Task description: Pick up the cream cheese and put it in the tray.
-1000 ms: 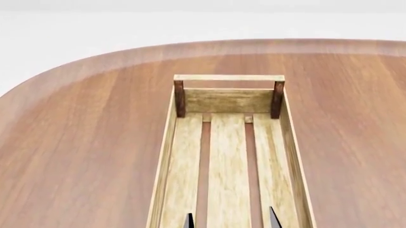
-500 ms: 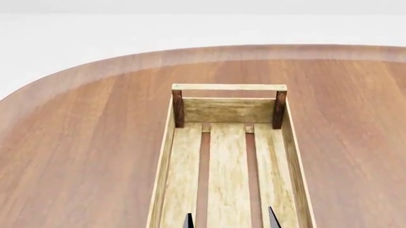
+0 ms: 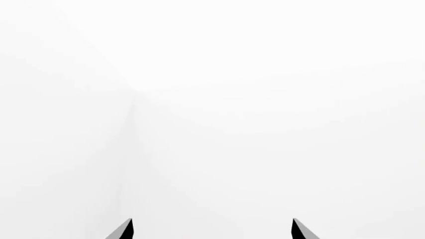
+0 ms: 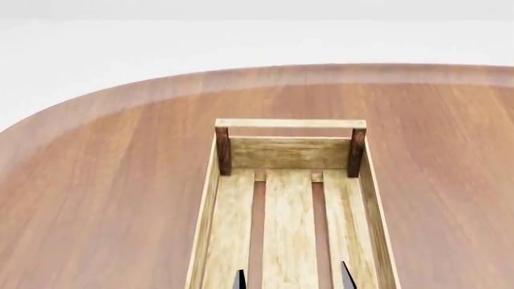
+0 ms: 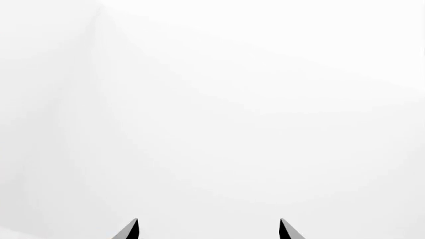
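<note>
Cream cheese is nowhere in view. Left tool (image 3: pixel 211 230) and right tool (image 5: pixel 208 229) gape wide, empty, facing blank white. Pale slatted wooden tray (image 4: pixel 208 198) has slid from twelve toward six o'clock on the brown bench (image 4: pixel 96 180): the head is lifting, probably searching.

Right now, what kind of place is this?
Likely a bare simulated tabletop test scene, not a real room: one rounded wooden table, a slatted tray on it, and blank white beyond. Both wrist views show only white.

No readable text, label or number appears in any view.
</note>
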Robot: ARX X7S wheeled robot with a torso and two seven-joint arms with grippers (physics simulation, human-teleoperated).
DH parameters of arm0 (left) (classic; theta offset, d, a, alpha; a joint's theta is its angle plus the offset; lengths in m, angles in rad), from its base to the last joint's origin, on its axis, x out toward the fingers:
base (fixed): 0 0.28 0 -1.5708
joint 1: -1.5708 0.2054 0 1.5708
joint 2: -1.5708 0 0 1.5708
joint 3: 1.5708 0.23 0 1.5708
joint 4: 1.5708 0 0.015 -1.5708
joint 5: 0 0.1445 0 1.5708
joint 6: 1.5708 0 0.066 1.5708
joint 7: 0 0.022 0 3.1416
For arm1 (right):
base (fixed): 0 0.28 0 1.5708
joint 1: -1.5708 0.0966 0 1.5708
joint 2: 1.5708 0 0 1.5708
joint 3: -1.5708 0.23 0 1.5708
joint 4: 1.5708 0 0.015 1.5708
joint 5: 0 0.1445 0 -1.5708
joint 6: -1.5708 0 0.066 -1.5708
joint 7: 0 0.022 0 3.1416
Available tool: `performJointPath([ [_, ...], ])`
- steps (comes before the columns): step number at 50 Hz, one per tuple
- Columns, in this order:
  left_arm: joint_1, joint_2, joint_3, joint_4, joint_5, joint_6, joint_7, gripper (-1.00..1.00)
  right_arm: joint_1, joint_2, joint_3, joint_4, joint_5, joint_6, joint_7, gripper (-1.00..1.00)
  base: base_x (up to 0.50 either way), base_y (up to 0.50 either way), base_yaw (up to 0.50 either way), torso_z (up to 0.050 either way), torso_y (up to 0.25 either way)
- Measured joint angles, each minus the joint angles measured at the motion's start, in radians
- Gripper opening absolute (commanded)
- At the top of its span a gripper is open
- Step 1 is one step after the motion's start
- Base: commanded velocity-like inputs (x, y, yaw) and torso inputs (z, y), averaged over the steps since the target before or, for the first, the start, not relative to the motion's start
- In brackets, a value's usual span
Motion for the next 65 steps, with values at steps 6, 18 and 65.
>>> performJointPath([
  [6, -0.001, -0.002, 0.001, 0.001, 0.0, -0.002, -0.002, 1.0, 0.002, 0.0, 0.0, 0.002, 0.001, 0.004, 0.004, 1.0, 0.04, 0.0, 0.0, 0.0, 0.002],
  [18, -0.001, -0.006, 0.003, 0.0, -0.001, -0.002, -0.007, 1.0, 0.003, -0.001, 0.0, 0.0, -0.004, 0.015, 0.013, 1.0, 0.0, 0.0, 0.0, 0.0, 0.0],
  [65, -0.01, -0.022, 0.001, -0.002, -0.019, -0.016, -0.028, 1.0, -0.159, 0.072, 0.391, -0.241, 0.076, 0.235, 0.129, 1.0, 0.0, 0.0, 0.0, 0.0, 0.0],
])
